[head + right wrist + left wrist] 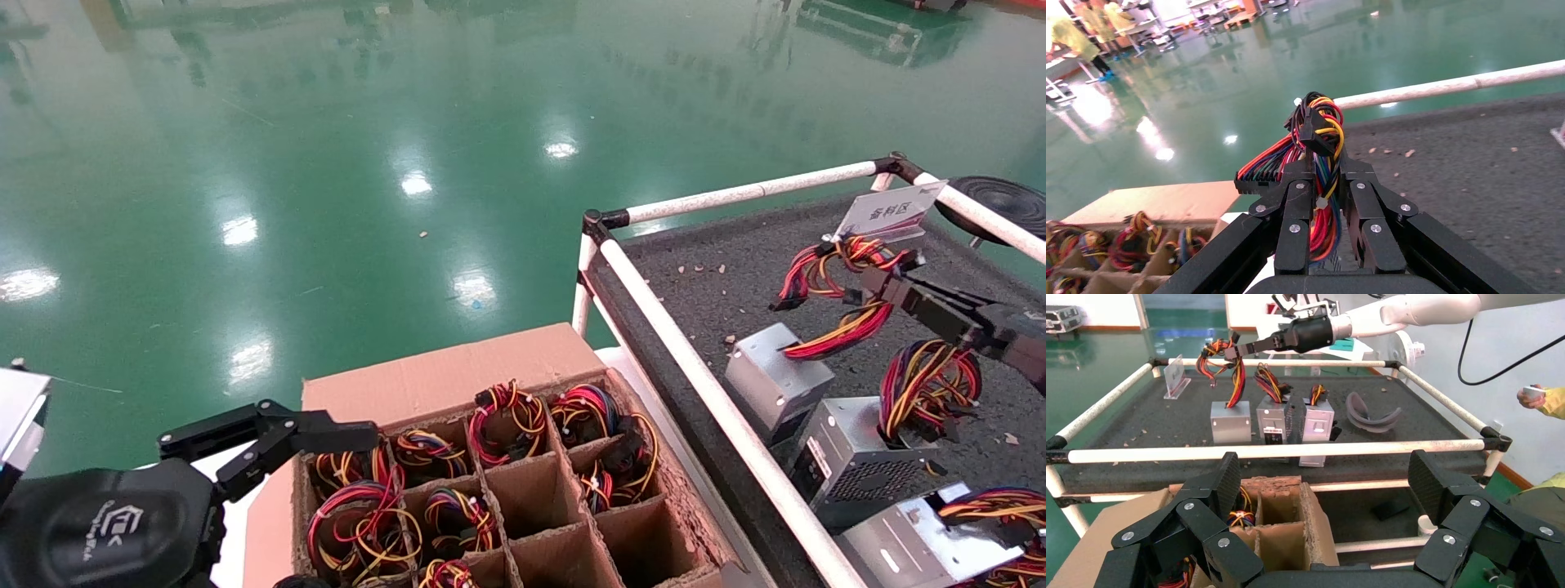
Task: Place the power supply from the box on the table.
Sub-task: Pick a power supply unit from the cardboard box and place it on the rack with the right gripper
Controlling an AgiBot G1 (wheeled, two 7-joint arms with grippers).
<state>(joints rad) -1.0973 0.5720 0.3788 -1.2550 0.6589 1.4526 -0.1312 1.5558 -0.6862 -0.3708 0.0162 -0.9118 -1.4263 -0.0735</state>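
Wires (833,302) are what the right gripper (878,286) has hold of: its fingers are closed on the looped bundle of red, yellow and black leads, and the power supply (776,380) below them, a plain silver block, rests on or hangs just over the table (703,278), at the far end of a row with two other silver units (858,457) nearer the robot; the pictures do not settle whether it is fully down. To finish this step well, I judge the arm should lower until the block sits flat and the wires go slack, then open the fingers and lift straight up so no loop catches on a pad and tips the block. It should also keep away from the neighbouring unit, which stands just beside it. The left gripper (1324,508) hangs wide open and empty by the near corner of the box (458,367), whose cardboard cells hold more wire bundles, with several cells empty. The tabletop is dark, rough and speckled with small crumbs, framed by white pipe rails (703,376); a small label stand (891,211) sits near the far rail. Around it lies a glossy green floor (327,163) reflecting ceiling lights.
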